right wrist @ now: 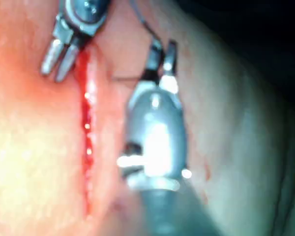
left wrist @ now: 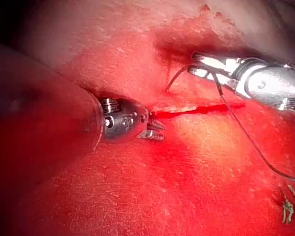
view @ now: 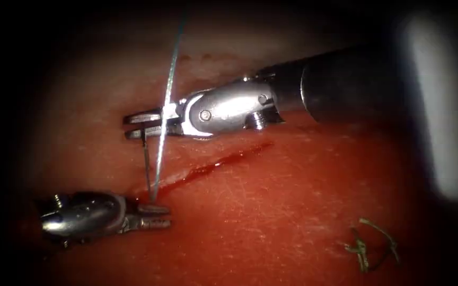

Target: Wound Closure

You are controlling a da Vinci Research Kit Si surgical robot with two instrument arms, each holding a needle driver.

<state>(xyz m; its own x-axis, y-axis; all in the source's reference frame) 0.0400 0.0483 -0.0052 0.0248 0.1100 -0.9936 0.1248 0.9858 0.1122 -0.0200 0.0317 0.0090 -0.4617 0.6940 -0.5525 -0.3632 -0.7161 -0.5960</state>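
Seemingly mid-stitch at the left end of the cut [view: 213, 165] in the tissue [view: 271, 212], right tool [view: 141, 124] parted, one jaw against the needle [view: 146, 164] near its thread [view: 168, 85] end, tip beside the empty, slightly parted left tool [view: 155, 216]; calls next for following the needle's curve

The right hand [view: 136, 126] is shiny silver metal, smooth and bright. Its shaft [view: 340, 85] is dark and dull. The left hand [view: 157, 216] is shiny metal too, with little rough teeth. The needle [view: 146, 159] is thin dark metal. The thread [view: 166, 100] is thin, smooth and pale. The tissue [view: 271, 212] looks wet and glossy, with fine scratchy lines. The cut [view: 208, 168] shines with red fluid.
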